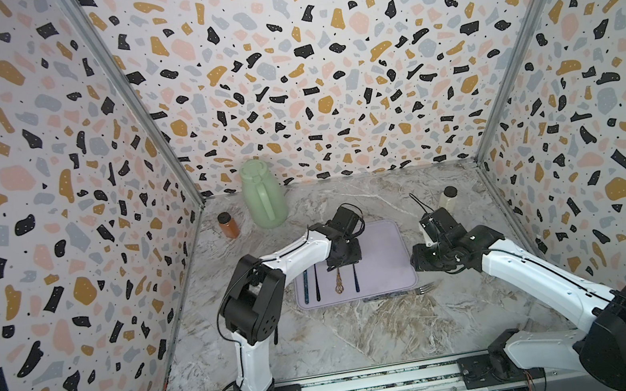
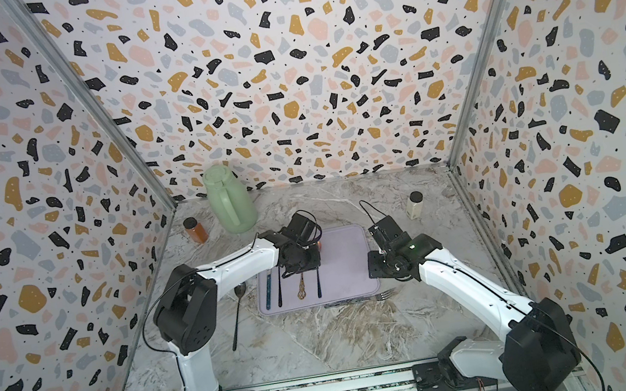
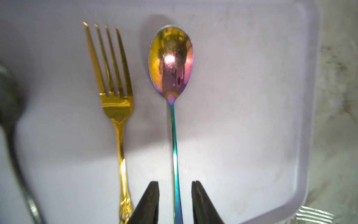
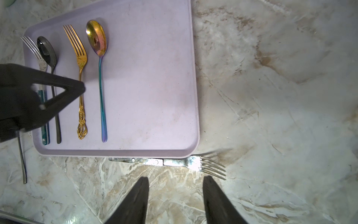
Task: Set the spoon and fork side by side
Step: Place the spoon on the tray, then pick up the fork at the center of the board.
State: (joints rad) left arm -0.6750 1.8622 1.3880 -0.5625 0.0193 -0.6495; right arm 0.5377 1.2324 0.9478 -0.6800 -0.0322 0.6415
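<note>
Spoon point(image 3: 170, 58) beside fork point(image 3: 116, 100) on tray point(image 3: 251, 97) | left claw point(image 3: 175, 183) parted astride spoon | right claw point(image 4: 176, 178) half open

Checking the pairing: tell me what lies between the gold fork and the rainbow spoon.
Nothing: bare tray separates gold fork and rainbow spoon, seen in the right wrist view.

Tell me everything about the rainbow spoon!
The rainbow spoon looks like shiny metal. It has a gold-pink oval bowl and a long thin handle that goes from green to blue to purple. It lies flat on the lilac tray, straight beside the gold fork without touching it, and both heads point the same way. The black left fingers stand on either side of its handle with gaps showing, so they are not gripping it.
</note>
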